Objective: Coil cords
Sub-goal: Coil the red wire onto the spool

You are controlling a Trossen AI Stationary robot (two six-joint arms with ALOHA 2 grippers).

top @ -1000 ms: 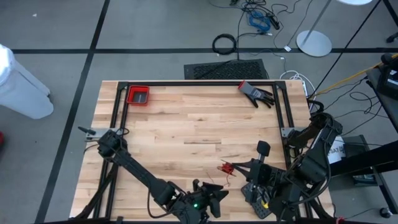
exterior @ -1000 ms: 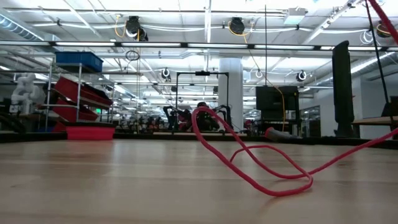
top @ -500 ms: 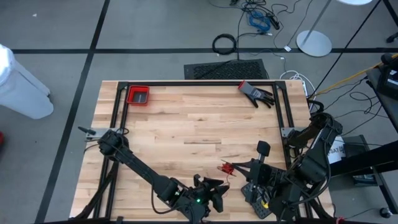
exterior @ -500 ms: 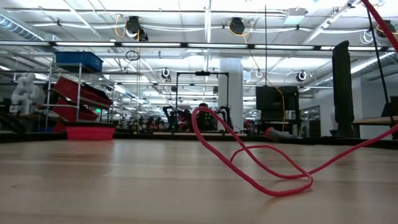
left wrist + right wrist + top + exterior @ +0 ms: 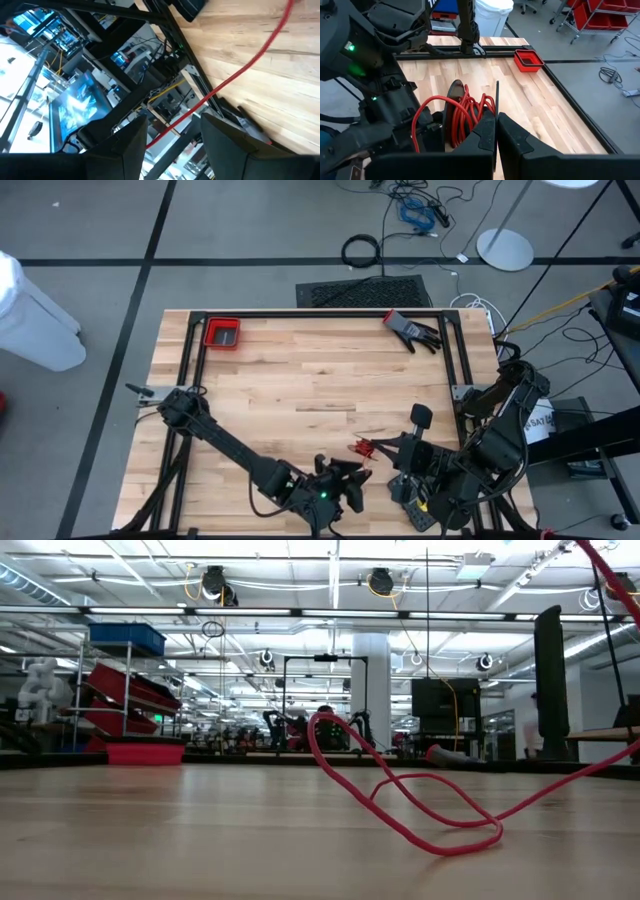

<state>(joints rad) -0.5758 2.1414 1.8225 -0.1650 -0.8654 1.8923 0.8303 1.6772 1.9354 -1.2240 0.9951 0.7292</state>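
The left pincer has crept rightward along the bench's near edge, fingers apart. The right pincer is clamped on the red cord coiled there.

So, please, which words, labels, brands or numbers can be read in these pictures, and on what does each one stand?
None can be read for certain.
White label on the right arm: dark print, too small to read.
White mark on the dark arm part in the right wrist view: cut off, not readable.
The red cord, the red bin and the table carry no text.
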